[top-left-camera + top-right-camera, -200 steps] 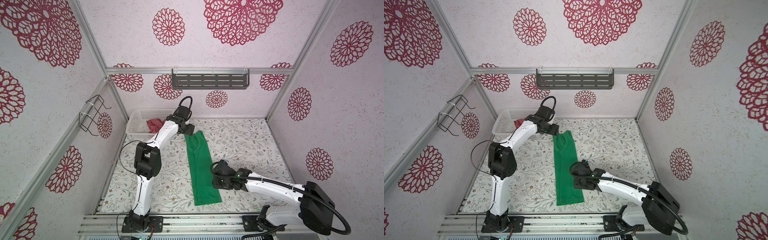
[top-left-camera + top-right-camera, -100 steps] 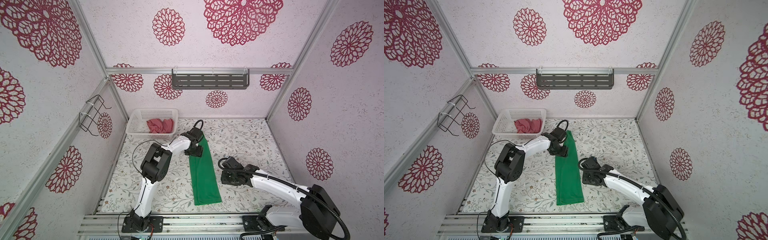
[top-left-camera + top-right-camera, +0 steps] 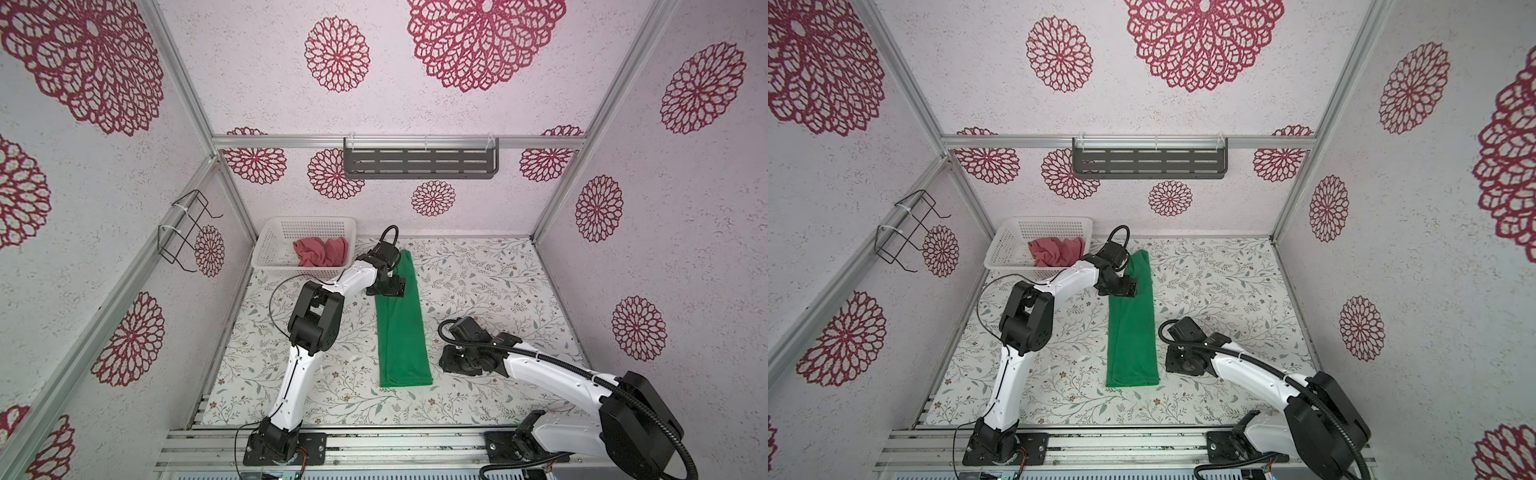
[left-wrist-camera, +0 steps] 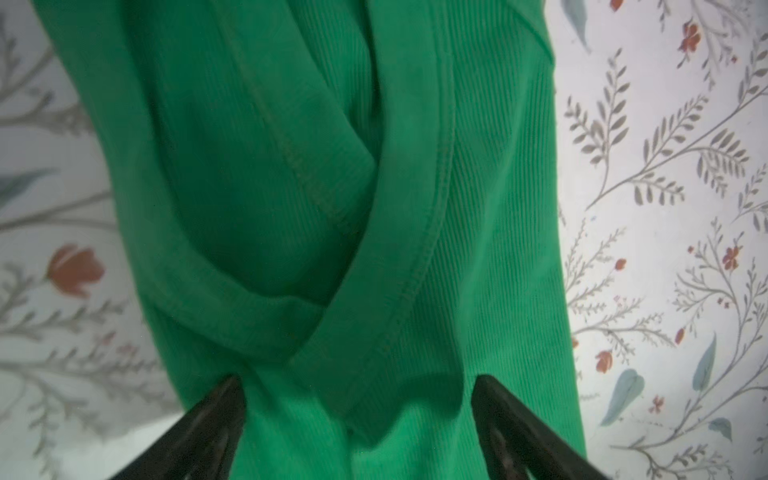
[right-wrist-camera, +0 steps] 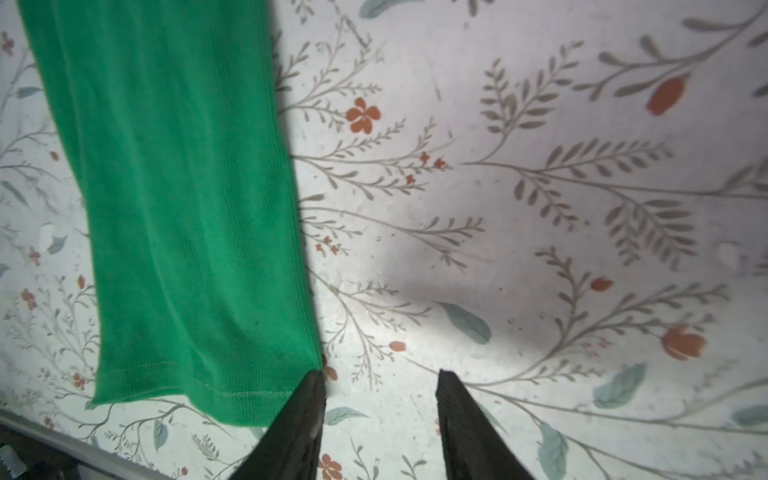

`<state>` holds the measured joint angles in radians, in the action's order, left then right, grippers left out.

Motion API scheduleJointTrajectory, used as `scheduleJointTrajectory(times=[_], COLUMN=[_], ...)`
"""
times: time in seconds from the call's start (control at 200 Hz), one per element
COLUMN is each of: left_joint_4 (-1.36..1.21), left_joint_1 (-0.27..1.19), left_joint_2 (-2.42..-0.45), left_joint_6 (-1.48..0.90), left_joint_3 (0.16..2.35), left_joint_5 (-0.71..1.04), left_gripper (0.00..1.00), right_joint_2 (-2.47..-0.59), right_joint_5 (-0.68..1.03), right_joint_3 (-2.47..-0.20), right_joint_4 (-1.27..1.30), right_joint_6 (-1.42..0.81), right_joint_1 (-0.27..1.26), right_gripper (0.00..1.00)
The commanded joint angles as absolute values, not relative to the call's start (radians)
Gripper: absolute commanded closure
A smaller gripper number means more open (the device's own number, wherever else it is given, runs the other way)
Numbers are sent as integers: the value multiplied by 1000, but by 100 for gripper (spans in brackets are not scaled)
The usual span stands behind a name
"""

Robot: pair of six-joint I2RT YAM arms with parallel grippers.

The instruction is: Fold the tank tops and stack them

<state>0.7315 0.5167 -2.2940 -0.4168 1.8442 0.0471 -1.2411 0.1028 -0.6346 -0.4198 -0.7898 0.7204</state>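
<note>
a white perforated plastic basket [image 3: 270, 249] stands near the left gripper's fingers [image 4: 216, 419], on their outer side toward the rear corner. a pale table sheet printed with grey sprigs, blue-green leaves and small rust flowers [image 5: 540, 208] lies under both pairs of fingers, and bare sheet fills the gap between the right gripper's fingers [image 5: 465, 415]. a dark grey slotted metal shelf [image 3: 419, 164] hangs on the back wall, well beyond the left gripper's fingers. a black wire rack [image 3: 183, 232] is fixed to the side wall, farther from them than the basket. crimson lace-like rosettes [image 3: 486, 41] dot the walls.
</note>
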Motion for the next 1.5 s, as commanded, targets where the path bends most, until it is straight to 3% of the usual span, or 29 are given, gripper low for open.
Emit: scheduleJointTrajectory(times=[0.0,0.145,0.28,0.39,0.535,0.731,0.951,1.371,1.491], left_joint_4=[785,746,637,460,225,-35,-161,-305,-305], left_joint_1=[554,597,637,673,764,806,831,865,868], left_joint_2=[-2081,-1729,-1463,-1311,-1202,-1143,-1139,-1317,-1338], left_joint_6=[-396,-526,-740,-955,-1195,-1389,-1459,-1500,-1502], left_joint_3=[1741,1393,1030,780,557,344,258,222,227], left_joint_5=[-37,-58,80,203,238,212,186,197,193], left_gripper=[0,1,6,12,14,19,25,46,57], right_joint_2=[-1218,-1223,-1229,-1219,-1201,-1192,-1216,-1279,-1296], right_joint_5=[200,234,251,255,231,242,262,266,262], right_joint_3=[-601,-555,-535,-511,-486,-446,-429,-404,-402], right_joint_4=[-338,-256,-221,-212,-197,-118,-58,17,22], right_joint_6=[-833,-874,-885,-895,-912,-952,-967,-999,-1005], right_joint_1=[744,762,759,752,750,752,759,803,820], right_gripper=[51,50,51,51,52,52,52,54,57])
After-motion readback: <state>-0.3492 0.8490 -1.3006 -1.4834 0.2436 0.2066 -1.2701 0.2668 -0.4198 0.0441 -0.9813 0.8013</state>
